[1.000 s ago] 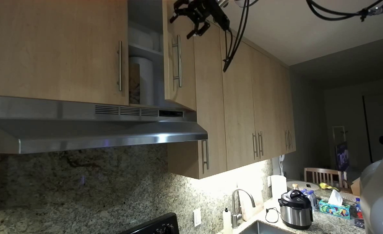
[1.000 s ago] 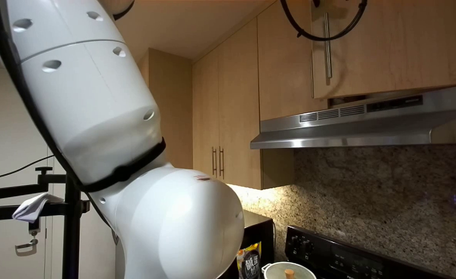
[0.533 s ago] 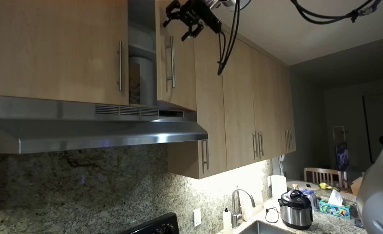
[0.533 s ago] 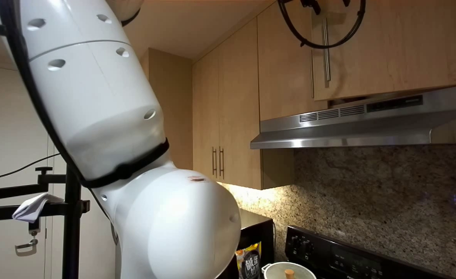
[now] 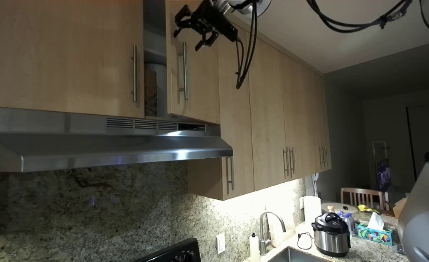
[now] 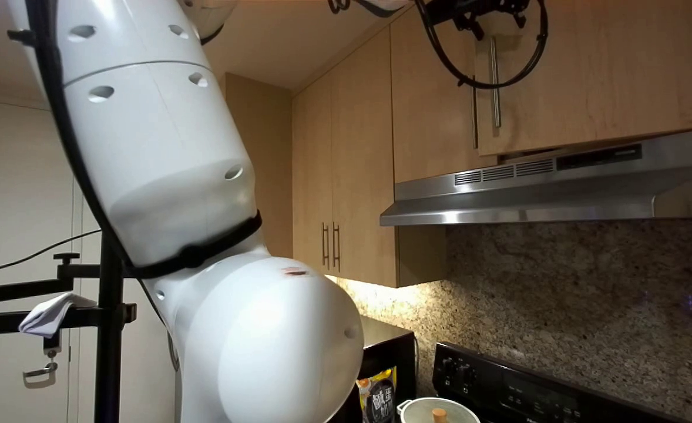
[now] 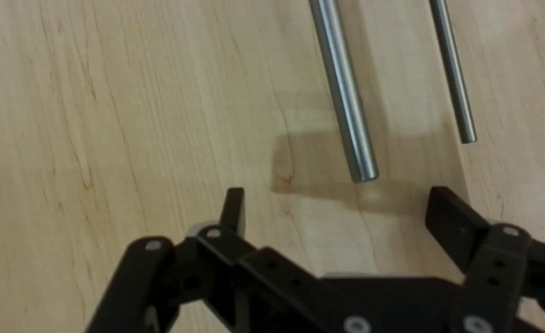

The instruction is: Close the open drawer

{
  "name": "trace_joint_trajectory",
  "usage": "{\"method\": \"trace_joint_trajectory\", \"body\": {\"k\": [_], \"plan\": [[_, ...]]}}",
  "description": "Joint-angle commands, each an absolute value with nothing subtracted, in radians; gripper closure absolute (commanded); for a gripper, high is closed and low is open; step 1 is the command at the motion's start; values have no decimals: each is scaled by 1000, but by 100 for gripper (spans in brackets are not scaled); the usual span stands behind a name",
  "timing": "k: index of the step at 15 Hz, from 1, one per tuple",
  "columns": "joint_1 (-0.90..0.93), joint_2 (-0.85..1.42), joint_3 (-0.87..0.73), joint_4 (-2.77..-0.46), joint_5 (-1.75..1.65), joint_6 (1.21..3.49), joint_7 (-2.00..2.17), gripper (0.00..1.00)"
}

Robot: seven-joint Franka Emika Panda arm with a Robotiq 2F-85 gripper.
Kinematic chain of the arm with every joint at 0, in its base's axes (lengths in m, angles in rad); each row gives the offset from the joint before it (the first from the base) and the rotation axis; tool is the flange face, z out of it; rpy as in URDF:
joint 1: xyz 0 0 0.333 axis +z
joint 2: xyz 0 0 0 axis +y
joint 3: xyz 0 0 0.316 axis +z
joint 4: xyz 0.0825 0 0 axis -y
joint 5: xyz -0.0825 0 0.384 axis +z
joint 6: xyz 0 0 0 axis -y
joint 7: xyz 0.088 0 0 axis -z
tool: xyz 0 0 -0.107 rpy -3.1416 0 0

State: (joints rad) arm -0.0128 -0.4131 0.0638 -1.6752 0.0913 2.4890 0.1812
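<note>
Spread gripper [image 7: 338, 201] faces the ajar door [image 5: 202, 82] — upright handle [image 5: 185, 71] runs down from about gripper level — push likely goes inward.

Granite counter [image 5: 374, 251], in an exterior view. Near the back edge, nearest first: pump bottle [image 5: 254, 249], faucet [image 5: 262, 233], white roll [image 5: 312, 210]. Before the faucet lies the sink [image 5: 297, 255]; farther along, an upright pressure cooker [image 5: 331, 238], a patterned tissue box [image 5: 374, 234] to its right as pictured. Beyond the far edge: wooden chair [image 5: 362, 191]. In both exterior views, range hood [image 5: 109, 150] above black stove [image 6: 510, 382]; near the stove's left end, in an exterior view, lidded pot [image 6: 437, 409], printed bag [image 6: 379, 396] just beside.
</note>
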Motion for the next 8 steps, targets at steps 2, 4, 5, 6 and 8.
{"method": "trace_joint_trajectory", "body": {"k": [2, 4, 5, 6, 8], "plan": [[-34, -377, 89, -1655, 51, 2507, 230, 0], [-34, -364, 91, -1652, 49, 2506, 239, 0], [-26, -355, 89, -1647, 59, 2502, 238, 0], [-22, -346, 90, -1643, 63, 2499, 244, 0], [-22, -327, 97, -1636, 61, 2501, 264, 0]]}}
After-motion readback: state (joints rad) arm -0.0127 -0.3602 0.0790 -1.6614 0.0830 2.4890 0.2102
